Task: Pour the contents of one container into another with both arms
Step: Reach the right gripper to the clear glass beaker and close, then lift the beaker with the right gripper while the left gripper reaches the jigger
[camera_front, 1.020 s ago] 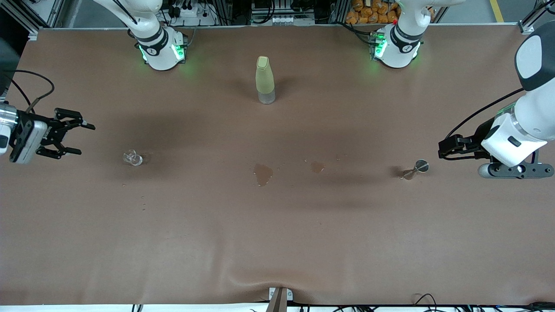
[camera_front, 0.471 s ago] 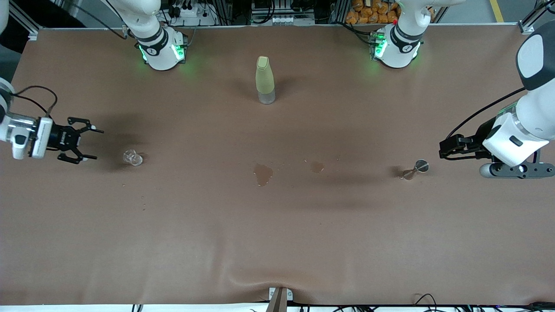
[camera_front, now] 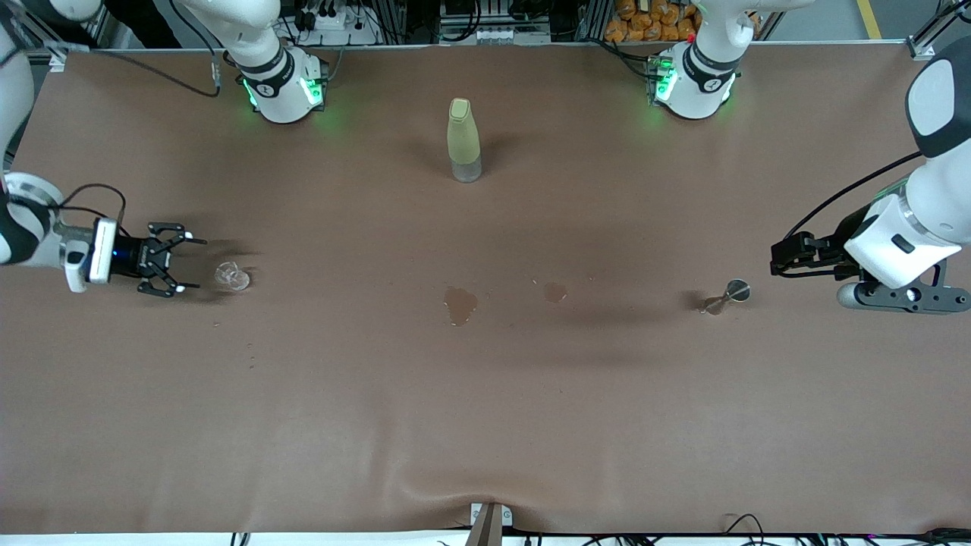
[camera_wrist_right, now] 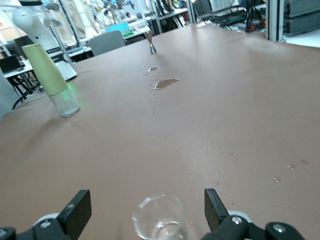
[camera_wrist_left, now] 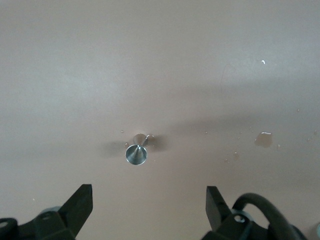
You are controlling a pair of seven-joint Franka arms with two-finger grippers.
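R tool [camera_front: 180,268]: mine, low at the R arm's end of the surface [camera_front: 485,409], prongs spread wide, pinching nothing. Just beside the glass [camera_front: 232,276], not touching; R wrist view puts the glass [camera_wrist_right: 161,223] between my prongs' line, short of them.
L tool [camera_wrist_left: 147,197]: mine too, prongs spread, nothing held. Over the L arm's end, near the jigger [camera_front: 728,294] but apart from it; L wrist view looks down on the jigger [camera_wrist_left: 136,152].
Glass: small, clear, upright, open top. Contents: can't tell.
Jigger: small metal double cone, upright on the surface, open cup up.
Bottle [camera_front: 463,139]: yellow-green sleeve, clear base, standing mid-surface toward the bases; untouched.
Wet patches: puddle [camera_front: 460,304] and a smaller spot [camera_front: 555,291] mid-surface, betw. glass and jigger; droplets near the glass.
Step, as I judge: approach, R side only; no grasp yet, no pour yet.
Risks, R: glass is light and slick; one prong arriving first could shove or tip it. Clear wall is hard to line up on.
Risks, L: jigger has a narrow waist and small foot; off-centre close prob. knocks it over or spins it out.
Risks, pour: small mouths on both; slight misalignment means more spill. Wet cloth may let things slide.
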